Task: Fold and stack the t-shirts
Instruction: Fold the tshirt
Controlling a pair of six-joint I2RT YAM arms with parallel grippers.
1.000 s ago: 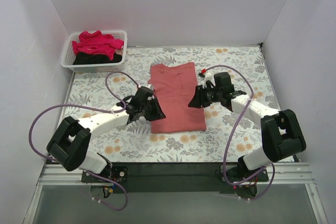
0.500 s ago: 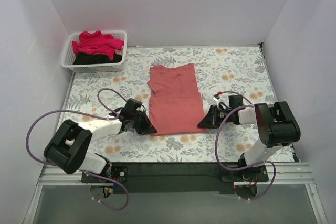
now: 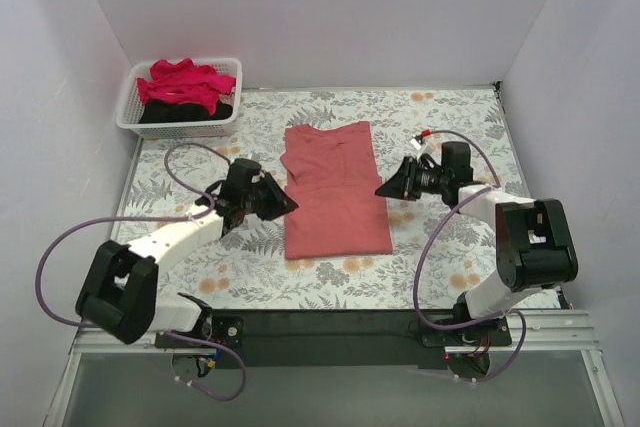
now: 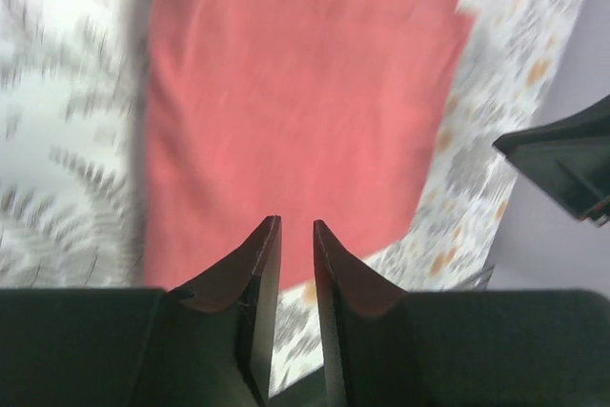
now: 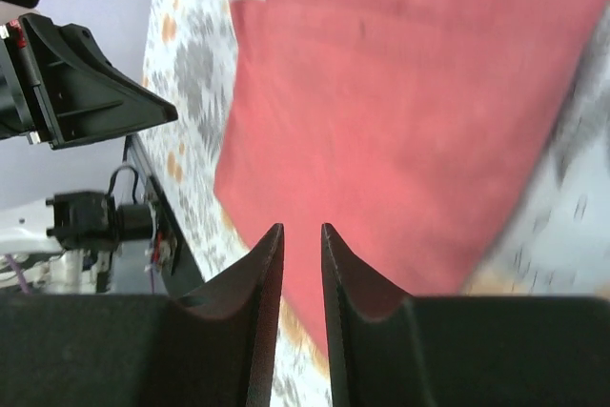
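in the middle of the top view, the dusty coral-red t-shirt (image 3: pixel 335 197) lay flat on the floral table cover (image 3: pixel 460 127) as a long rectangle with no sleeve sticking out, its lower part already folded up once. the left gripper (image 3: pixel 286 202) sat at its left edge and the right gripper (image 3: pixel 384 189) at its right edge, both pointing inward. each wrist view showed the fingers nearly pressed together, with a thin slit between them and no cloth in it. in the upper left of the frame the white basket (image 3: pixel 128 112) held the crimson-pink tee (image 3: pixel 180 82) over the black tee (image 3: pixel 185 113). the likely step was the next crosswise fold. to do it well, both arms should pinch matching points on opposite edges, catch every layer, lift level, and lay the near half squarely over the far half without dragging the bottom layer.
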